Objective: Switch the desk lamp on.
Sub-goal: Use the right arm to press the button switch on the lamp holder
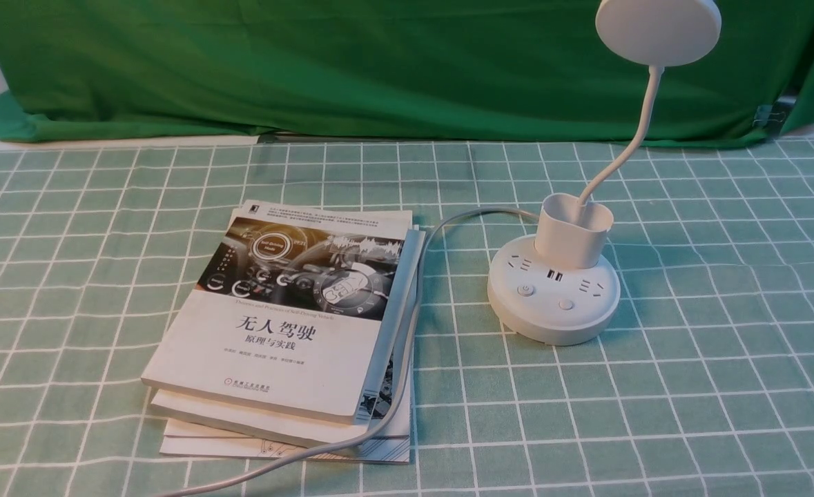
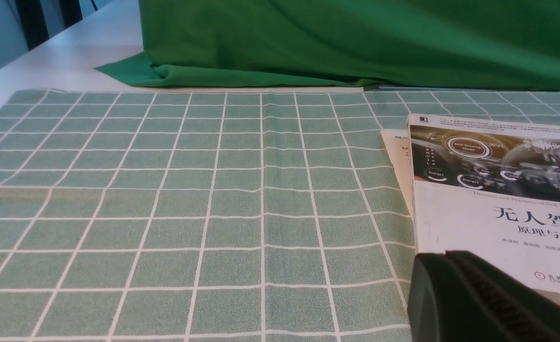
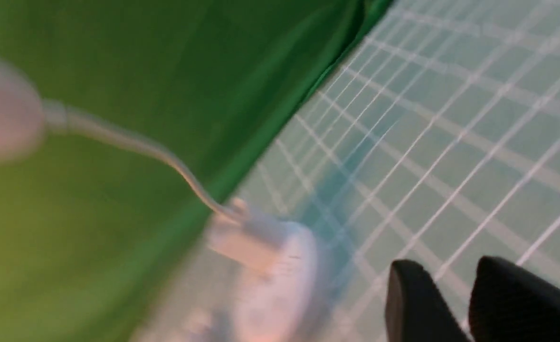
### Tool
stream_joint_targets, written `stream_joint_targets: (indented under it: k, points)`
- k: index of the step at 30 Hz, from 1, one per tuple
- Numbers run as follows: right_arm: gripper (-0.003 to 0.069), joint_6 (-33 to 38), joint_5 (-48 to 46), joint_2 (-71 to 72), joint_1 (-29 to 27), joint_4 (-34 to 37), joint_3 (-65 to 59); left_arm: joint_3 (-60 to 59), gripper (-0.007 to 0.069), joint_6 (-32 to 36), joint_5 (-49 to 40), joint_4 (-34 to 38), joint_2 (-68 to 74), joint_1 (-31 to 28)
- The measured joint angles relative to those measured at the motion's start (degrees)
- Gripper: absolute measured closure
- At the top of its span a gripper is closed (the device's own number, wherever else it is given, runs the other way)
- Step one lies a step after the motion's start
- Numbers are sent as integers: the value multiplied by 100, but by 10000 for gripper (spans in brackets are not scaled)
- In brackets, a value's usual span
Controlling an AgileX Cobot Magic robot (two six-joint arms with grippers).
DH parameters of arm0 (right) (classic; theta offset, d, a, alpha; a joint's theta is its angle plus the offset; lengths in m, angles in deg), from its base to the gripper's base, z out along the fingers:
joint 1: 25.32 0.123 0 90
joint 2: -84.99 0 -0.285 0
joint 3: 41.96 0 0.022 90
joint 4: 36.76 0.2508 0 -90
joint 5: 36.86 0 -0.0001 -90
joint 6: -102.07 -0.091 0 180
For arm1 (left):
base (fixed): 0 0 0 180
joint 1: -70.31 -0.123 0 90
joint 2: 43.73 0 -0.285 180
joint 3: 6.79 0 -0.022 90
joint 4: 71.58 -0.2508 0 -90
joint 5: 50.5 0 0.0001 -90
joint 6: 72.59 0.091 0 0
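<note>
desk lamp (image 1: pixel 555 290): on the checked cloth, right of the books (image 1: pixel 275 317) | handling, judged: neck (image 1: pixel 645 131) bends easily, head could sway, base looks stable; press a base button (image 1: pixel 525 290) from above, no grasp needed | right gripper (image 3: pixel 443 263): fingers parted, nothing between | left gripper (image 2: pixel 434 256): shut, holding nothing
</note>
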Motion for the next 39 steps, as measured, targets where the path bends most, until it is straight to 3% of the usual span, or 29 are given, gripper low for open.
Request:
stream_joint_targets:
  k: [4,8,11,15,18,20,21,23,27,31,34,39]
  points:
    - [418,-415,0,0,0,38,0,0,603,0,0,0,0,0]
    - [418,94,0,0,0,12,0,0,603,0,0,0,0,0]
    - [418,1184,260,0,0,-28,0,0,603,0,0,0,0,0]
    - [424,1990,424,-62,0,-46,191,0,603,0,0,0,0,0]
    - [508,3111,303,-547,0,-46,984,0,603,0,0,0,0,0]
    - [608,4251,-107,-1333,0,-46,1970,0,603,0,0,0,0,0]
    - [612,4341,-151,-1403,0,-46,2054,0,603,0,0,0,0,0]
    - [630,5354,-812,-2308,0,-52,3090,0,603,0,0,0,0,0]
    - [631,6509,-2042,-3827,19,-32,4685,0,603,0,0,0,0,0]
    - [631,6942,-2796,-4938,261,-27,5531,0,603,0,0,0,0,0]
    - [631,7250,-3316,-5902,752,-27,5956,0,603,0,0,0,0,0]
    - [631,7431,-3525,-7271,1340,-51,6387,0,603,0,0,0,0,0]
